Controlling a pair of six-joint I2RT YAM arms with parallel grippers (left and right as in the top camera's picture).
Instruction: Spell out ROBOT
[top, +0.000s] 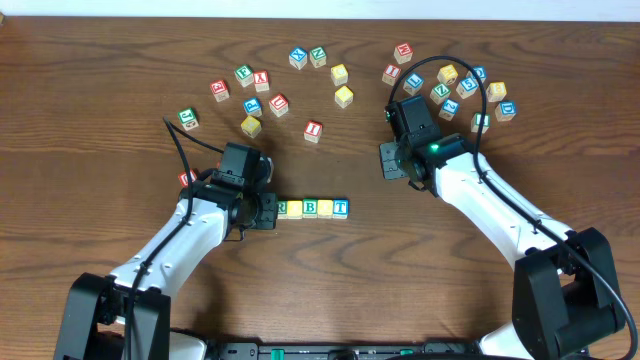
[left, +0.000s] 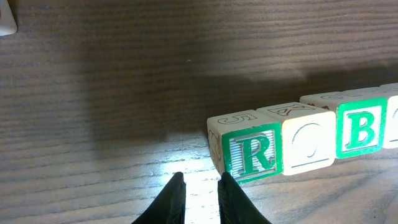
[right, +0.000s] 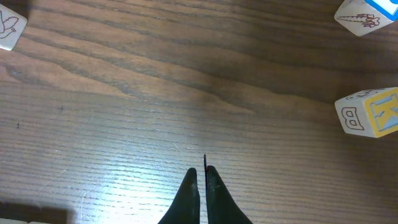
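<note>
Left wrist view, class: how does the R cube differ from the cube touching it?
The R cube shows a green letter in a green border; the O cube a pale, borderless letter. The R cube ends the row; the O cube sits inside it. Both look equal-sized.

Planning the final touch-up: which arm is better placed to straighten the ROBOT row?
Left. Its fingers, slightly parted and empty, sit right beside the R cube ending the ROBOT row; the right fingers, shut, hover over the table, well away from that row.
</note>
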